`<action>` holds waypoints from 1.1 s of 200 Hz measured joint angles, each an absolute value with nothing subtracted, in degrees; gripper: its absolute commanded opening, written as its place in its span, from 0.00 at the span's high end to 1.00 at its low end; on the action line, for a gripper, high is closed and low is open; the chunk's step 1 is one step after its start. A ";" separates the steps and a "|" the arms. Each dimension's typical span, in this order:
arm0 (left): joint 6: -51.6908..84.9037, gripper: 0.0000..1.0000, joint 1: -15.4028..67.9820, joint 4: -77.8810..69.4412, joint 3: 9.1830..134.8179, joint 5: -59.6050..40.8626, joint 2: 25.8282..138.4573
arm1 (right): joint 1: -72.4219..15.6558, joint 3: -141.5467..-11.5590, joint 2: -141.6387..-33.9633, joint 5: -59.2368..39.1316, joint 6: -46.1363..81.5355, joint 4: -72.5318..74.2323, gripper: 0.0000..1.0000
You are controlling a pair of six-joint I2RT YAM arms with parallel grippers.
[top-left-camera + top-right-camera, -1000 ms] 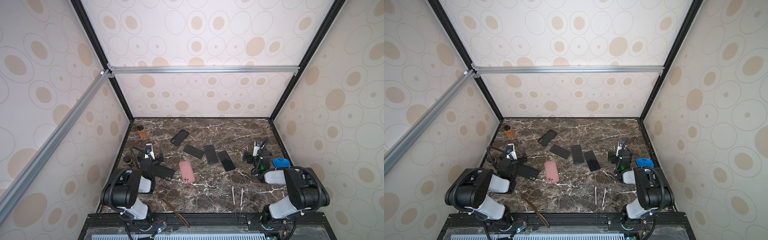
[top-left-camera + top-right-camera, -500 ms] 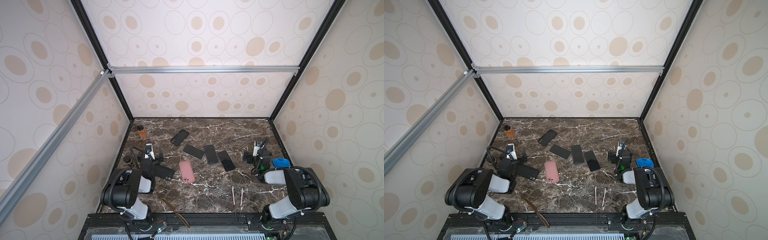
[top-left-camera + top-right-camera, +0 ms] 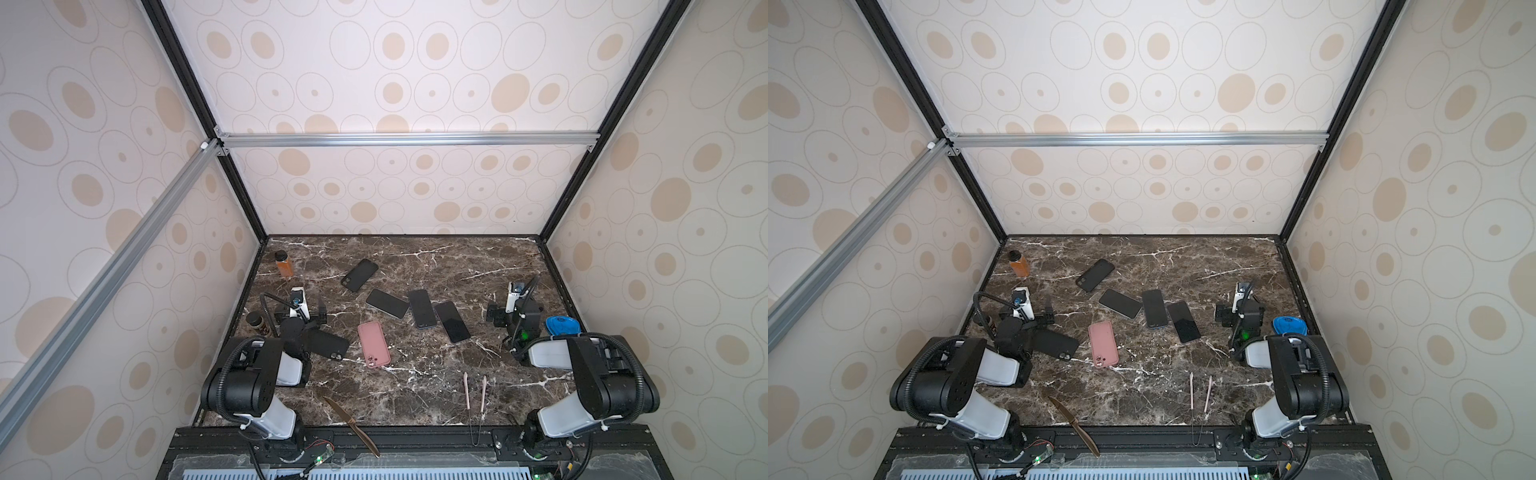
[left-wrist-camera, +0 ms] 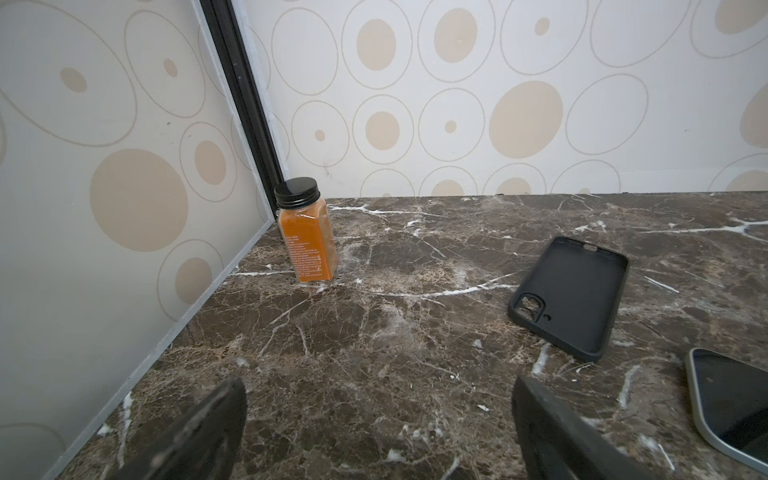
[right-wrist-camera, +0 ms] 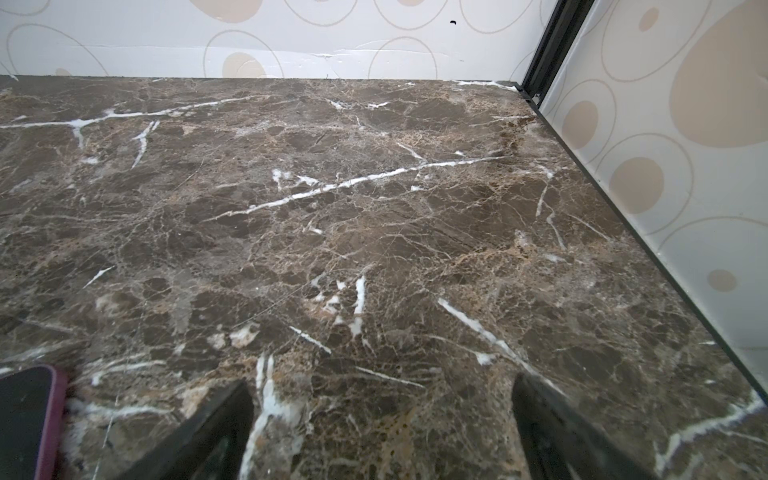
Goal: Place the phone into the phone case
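Note:
Three dark phones lie side by side mid-table in both top views point(image 3: 387, 303) point(image 3: 422, 308) point(image 3: 452, 321) point(image 3: 1154, 308). An empty black phone case point(image 3: 359, 274) point(image 4: 569, 297) lies farther back. A pink case point(image 3: 374, 344) point(image 3: 1103, 344) and another black case point(image 3: 328, 343) lie nearer the front. My left gripper point(image 3: 305, 316) point(image 4: 378, 432) is open over bare marble, just behind that near black case. My right gripper point(image 3: 514, 316) point(image 5: 382, 432) is open over bare marble at the right. One phone's edge point(image 5: 29, 419) shows beside it.
An orange bottle point(image 3: 284, 264) point(image 4: 307, 237) stands in the far left corner, and a small dark jar point(image 3: 254, 322) sits by the left wall. A blue object point(image 3: 561, 325) lies by the right wall. A knife point(image 3: 351, 426) and pink tongs point(image 3: 473, 390) lie at the front edge.

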State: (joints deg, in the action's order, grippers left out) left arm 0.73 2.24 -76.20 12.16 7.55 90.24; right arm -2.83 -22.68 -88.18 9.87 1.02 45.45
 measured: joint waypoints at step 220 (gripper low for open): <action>13.37 0.00 12.14 -26.87 27.11 22.65 57.34 | -2.87 -33.58 -57.60 6.63 7.51 3.86 0.01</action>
